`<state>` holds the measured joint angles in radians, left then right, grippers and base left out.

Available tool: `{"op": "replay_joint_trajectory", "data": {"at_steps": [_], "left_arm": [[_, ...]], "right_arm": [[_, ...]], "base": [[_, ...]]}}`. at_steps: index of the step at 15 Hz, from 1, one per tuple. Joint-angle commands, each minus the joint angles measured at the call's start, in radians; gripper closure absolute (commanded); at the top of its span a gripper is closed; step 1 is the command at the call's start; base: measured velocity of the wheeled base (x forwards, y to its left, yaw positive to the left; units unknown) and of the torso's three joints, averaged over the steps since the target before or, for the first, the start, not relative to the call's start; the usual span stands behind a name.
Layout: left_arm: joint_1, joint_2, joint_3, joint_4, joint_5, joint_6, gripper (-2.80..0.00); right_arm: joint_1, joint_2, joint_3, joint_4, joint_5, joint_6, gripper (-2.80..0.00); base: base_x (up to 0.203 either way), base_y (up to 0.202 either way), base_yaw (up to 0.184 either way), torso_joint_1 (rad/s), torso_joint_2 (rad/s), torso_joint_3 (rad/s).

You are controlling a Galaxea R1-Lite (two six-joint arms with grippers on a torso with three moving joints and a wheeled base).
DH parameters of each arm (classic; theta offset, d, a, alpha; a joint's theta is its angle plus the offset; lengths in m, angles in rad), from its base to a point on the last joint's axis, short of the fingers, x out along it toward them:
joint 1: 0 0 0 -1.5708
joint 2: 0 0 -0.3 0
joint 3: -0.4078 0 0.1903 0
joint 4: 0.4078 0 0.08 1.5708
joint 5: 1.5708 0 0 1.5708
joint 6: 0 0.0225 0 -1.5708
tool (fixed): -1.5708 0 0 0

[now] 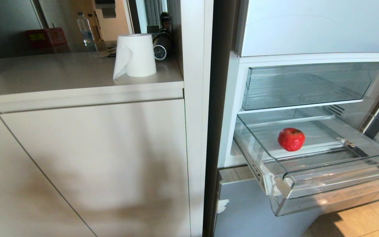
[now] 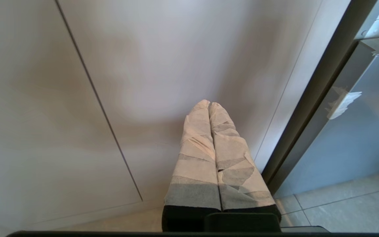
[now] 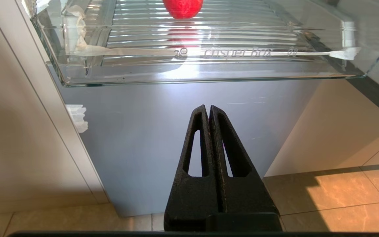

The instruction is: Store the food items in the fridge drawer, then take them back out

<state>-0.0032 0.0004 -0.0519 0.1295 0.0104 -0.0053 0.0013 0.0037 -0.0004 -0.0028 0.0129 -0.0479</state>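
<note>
A round red food item [image 1: 291, 139] with a rough skin lies on the ribbed floor of the pulled-out clear fridge drawer [image 1: 324, 179]. From the right wrist view the food item [image 3: 183, 7] shows above the drawer's front lip [image 3: 189, 70]. My right gripper [image 3: 208, 108] hangs below and in front of that lip, black fingers shut on nothing, pointing at the grey lower fridge door [image 3: 183, 131]. My left gripper [image 2: 209, 103], its fingers wrapped in pale tape, is shut and empty, parked low in front of the beige cabinet [image 2: 143, 65]. Neither arm shows in the head view.
A taller-fronted clear drawer [image 1: 308, 84] sits closed above the open one. Left of the fridge stands a beige cabinet [image 1: 87, 158] with a counter carrying a paper roll [image 1: 135, 56], a bottle [image 1: 84, 29] and a red box [image 1: 44, 37]. Tiled floor [image 3: 334, 194] lies below.
</note>
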Motion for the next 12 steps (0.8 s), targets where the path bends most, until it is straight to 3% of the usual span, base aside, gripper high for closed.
{"op": "replay_joint_trajectory", "data": {"at_steps": [1,3,12], "left_arm": [[0.0,0.0,0.0,0.001,0.0,-0.001,0.0],[0.0,0.0,0.0,0.001,0.0,-0.001,0.0],[0.0,0.0,0.0,0.001,0.0,-0.001,0.0]], "right_arm": [[0.0,-0.004,0.0,0.001,0.003,-0.004,0.0],[0.0,-0.004,0.0,0.001,0.004,-0.002,0.0],[0.0,-0.004,0.0,0.0,0.004,-0.004,0.0]], "base": [[0.0,0.0,0.0,0.0,0.0,0.0],[0.001,0.0,-0.053,0.005,0.0,-0.001],[-0.001,0.008,-0.173,0.003,0.01,0.004]]}}
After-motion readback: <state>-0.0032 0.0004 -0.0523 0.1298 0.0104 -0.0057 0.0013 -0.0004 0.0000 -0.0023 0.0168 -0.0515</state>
